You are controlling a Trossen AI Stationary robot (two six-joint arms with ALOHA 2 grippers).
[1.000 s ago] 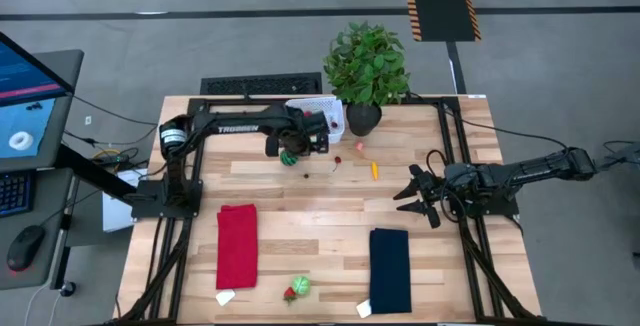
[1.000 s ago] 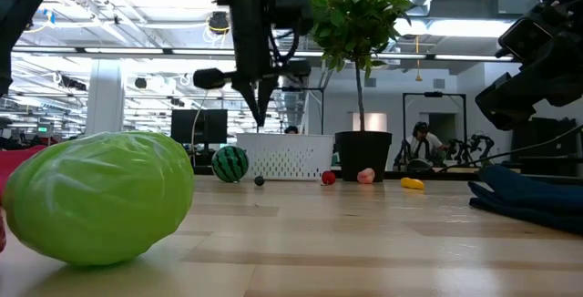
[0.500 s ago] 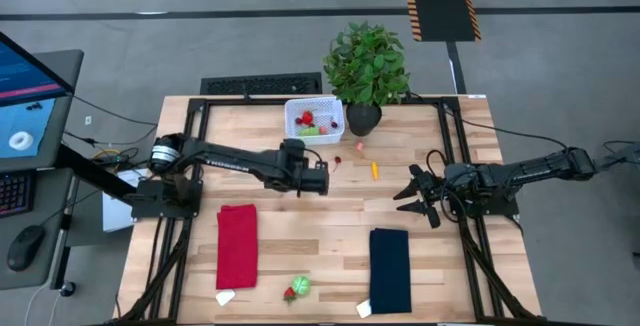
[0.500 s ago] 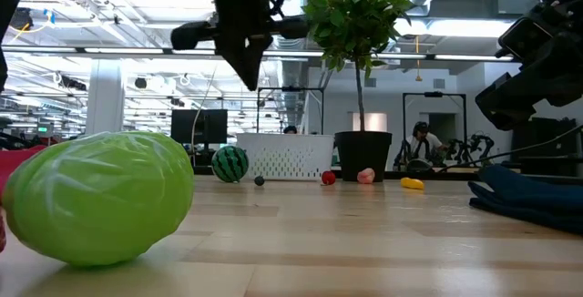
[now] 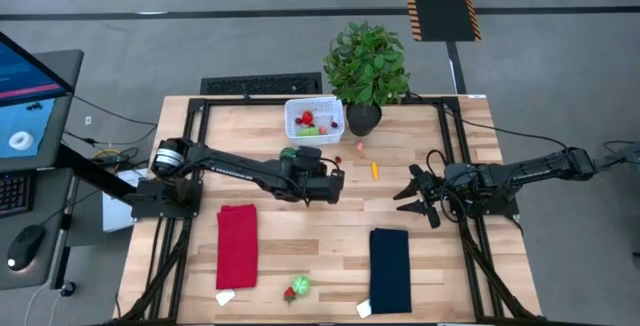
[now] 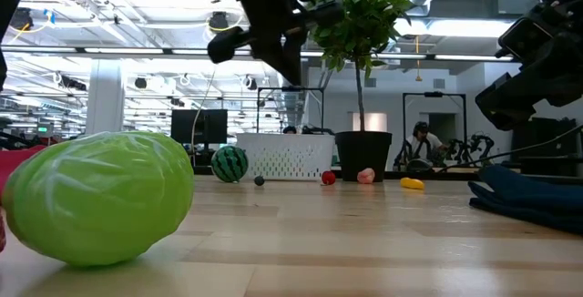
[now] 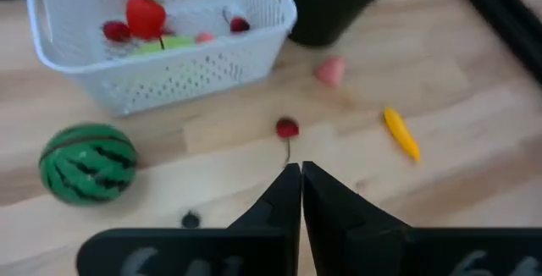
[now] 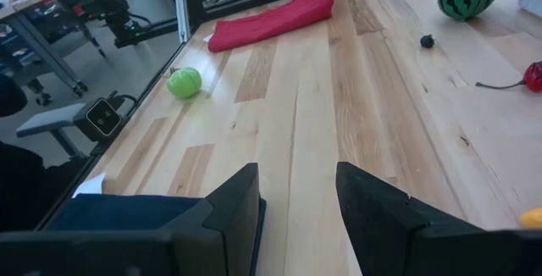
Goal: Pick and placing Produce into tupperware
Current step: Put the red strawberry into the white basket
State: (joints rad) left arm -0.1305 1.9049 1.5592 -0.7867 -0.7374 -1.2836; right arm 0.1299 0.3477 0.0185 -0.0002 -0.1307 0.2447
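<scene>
The white tupperware basket [image 5: 314,118] stands at the far middle of the table and holds some red and green produce [image 7: 146,16]. Loose produce lies on the wood in front of it: a striped watermelon ball [image 7: 89,162], a cherry [image 7: 287,129], a pink piece [image 7: 330,70], a yellow piece [image 7: 400,132] and a tiny black ball [image 7: 190,219]. A green cabbage [image 5: 297,287] lies near the front edge. My left gripper [image 5: 338,178] hovers shut above the table, short of the cherry, with nothing in it. My right gripper [image 5: 408,198] waits open at the right side.
A potted plant [image 5: 367,66] stands right of the basket. A red cloth [image 5: 237,246] and a navy cloth [image 5: 390,269] lie flat toward the front. Bare wood stretches between the two cloths and the loose produce.
My left gripper has swung away from the basket and the watermelon, toward the table's near edge and then to the right. It has turned from pointing steeply down to slanting, and has stayed shut. No produce has moved.
</scene>
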